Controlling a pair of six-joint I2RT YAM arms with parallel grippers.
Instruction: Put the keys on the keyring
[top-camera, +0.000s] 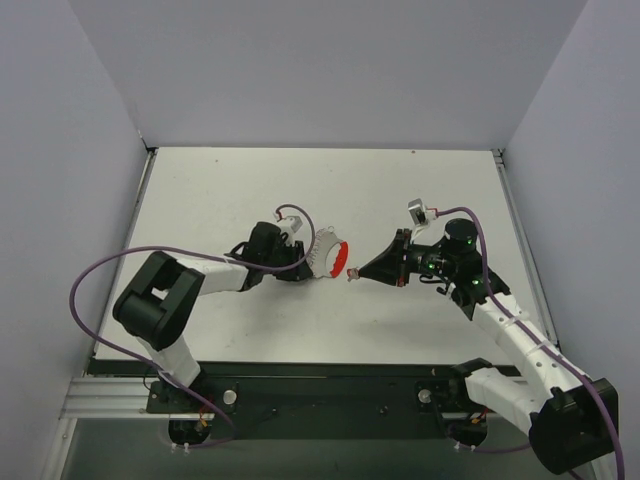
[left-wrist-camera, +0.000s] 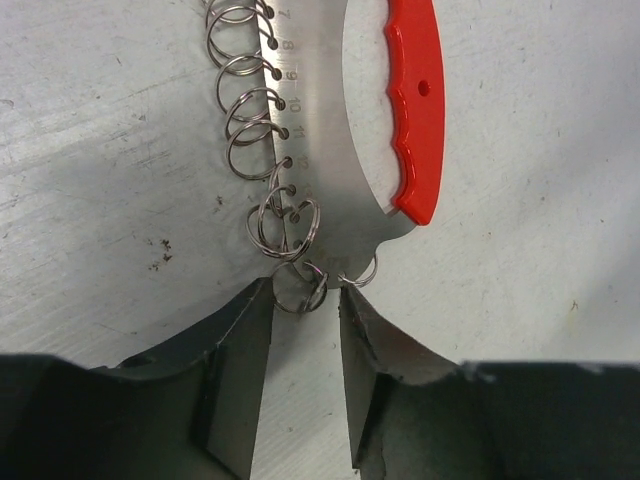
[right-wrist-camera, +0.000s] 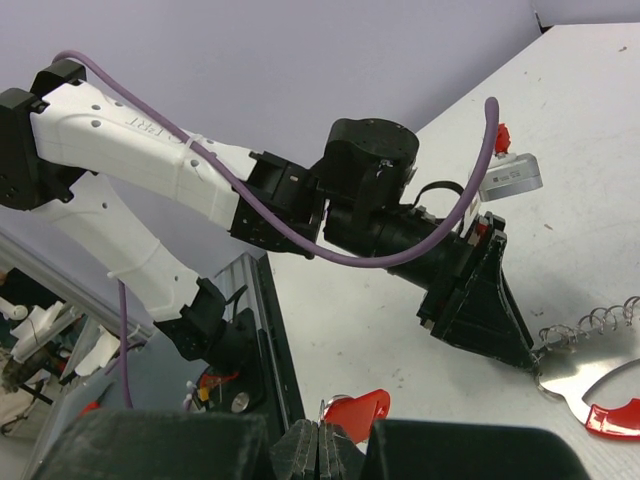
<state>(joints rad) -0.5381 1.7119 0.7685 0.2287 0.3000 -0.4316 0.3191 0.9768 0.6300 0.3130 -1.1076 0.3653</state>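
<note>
The keyring (left-wrist-camera: 330, 150) lies flat on the table: a silver arc with a red grip (left-wrist-camera: 418, 110) and several small wire loops (left-wrist-camera: 250, 120) along its edge. My left gripper (left-wrist-camera: 305, 300) is open at the ring's lower end, and one small loop lies between its fingertips. In the top view the keyring (top-camera: 326, 258) sits just right of the left gripper (top-camera: 300, 264). My right gripper (right-wrist-camera: 320, 445) is shut on the key (right-wrist-camera: 358, 410), whose red head sticks out beside the pads. The key (top-camera: 348, 278) hangs just right of the ring's red side.
The left arm (right-wrist-camera: 150, 150) and its purple cable (right-wrist-camera: 400, 255) fill the right wrist view. A black rail (top-camera: 320, 385) runs along the table's near edge. Grey walls close in the left, back and right sides.
</note>
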